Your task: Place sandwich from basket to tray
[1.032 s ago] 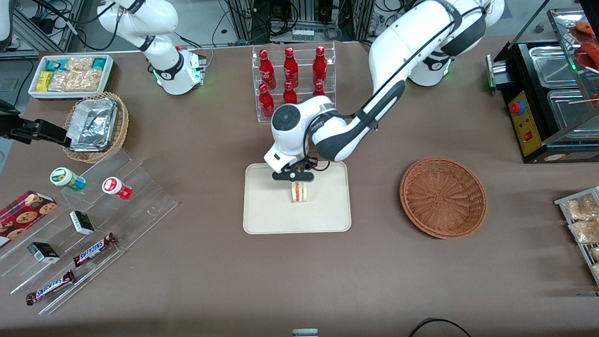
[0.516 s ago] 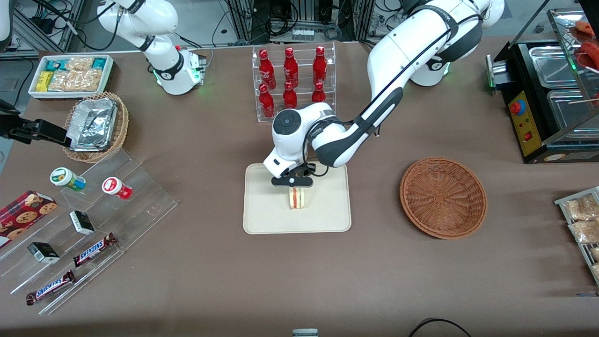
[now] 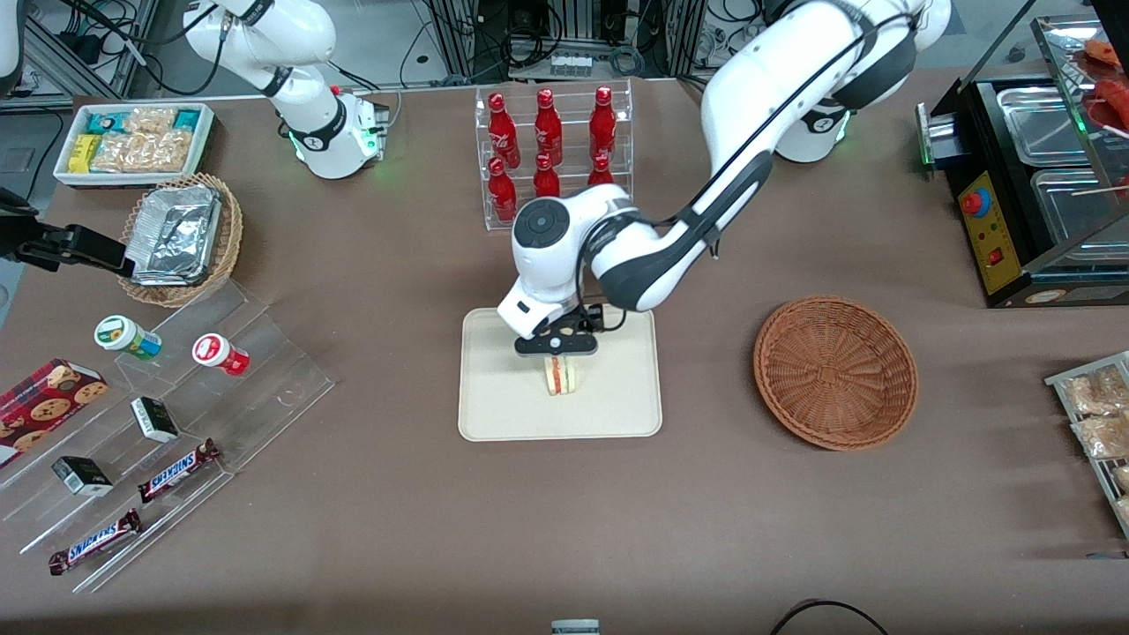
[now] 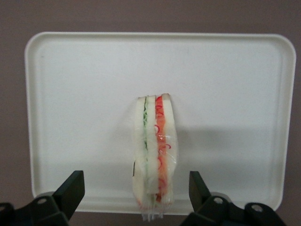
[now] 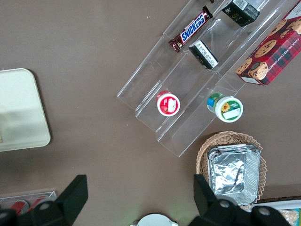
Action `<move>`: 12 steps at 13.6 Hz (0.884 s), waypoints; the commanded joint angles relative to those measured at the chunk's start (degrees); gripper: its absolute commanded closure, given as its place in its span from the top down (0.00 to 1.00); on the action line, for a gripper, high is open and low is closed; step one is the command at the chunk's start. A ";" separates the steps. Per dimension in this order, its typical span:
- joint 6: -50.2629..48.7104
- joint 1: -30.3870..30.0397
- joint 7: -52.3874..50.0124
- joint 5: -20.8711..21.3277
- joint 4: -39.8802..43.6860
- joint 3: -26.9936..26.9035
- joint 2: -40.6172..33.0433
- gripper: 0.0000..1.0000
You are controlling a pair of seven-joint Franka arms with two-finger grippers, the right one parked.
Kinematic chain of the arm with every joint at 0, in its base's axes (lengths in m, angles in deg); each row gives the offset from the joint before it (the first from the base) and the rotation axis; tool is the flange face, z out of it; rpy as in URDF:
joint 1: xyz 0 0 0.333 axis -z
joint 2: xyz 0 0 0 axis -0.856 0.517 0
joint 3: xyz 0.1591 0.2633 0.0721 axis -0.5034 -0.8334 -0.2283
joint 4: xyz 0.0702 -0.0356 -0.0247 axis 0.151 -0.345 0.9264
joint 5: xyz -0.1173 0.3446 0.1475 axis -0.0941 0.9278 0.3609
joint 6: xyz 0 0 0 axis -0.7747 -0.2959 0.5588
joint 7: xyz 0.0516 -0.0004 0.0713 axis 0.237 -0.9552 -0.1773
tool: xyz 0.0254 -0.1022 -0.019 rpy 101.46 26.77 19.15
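Cream-coloured, the tray (image 3: 494, 406) lies flat on the brown worktop (image 3: 564, 511), and the sandwich (image 3: 561, 376) stands on it on edge, its red, white and green layers facing up at the wrist camera under clear wrap. Directly above the sandwich hovers the tool (image 3: 557, 345), its two fingers (image 4: 70, 190) spread wide, one to each side of the wedge and clear of it, so nothing is held. In the wrist view the sandwich (image 4: 155, 157) sits between those black fingertips, resting on the tray (image 4: 70, 94) near one long rim. Well apart from the tray, toward the working arm's end of the worktop, sits the reddish-brown wicker basket (image 3: 834, 371) with nothing in it. Farther from the front camera than the tray stands a clear rack of red bottles (image 3: 551, 132)
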 commanded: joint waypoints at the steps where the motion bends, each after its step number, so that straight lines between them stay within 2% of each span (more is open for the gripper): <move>1: -7.51 -5.12 -0.15 -6.13 -2.04 0.12 -10.37 0.99; 5: -19.64 -10.22 1.51 -8.34 -2.39 0.21 -19.35 0.99; 8: -27.03 -16.98 12.38 -12.73 -2.65 0.13 -25.15 0.99; 12: -33.72 -26.12 27.59 -14.94 -2.65 0.12 -29.38 0.99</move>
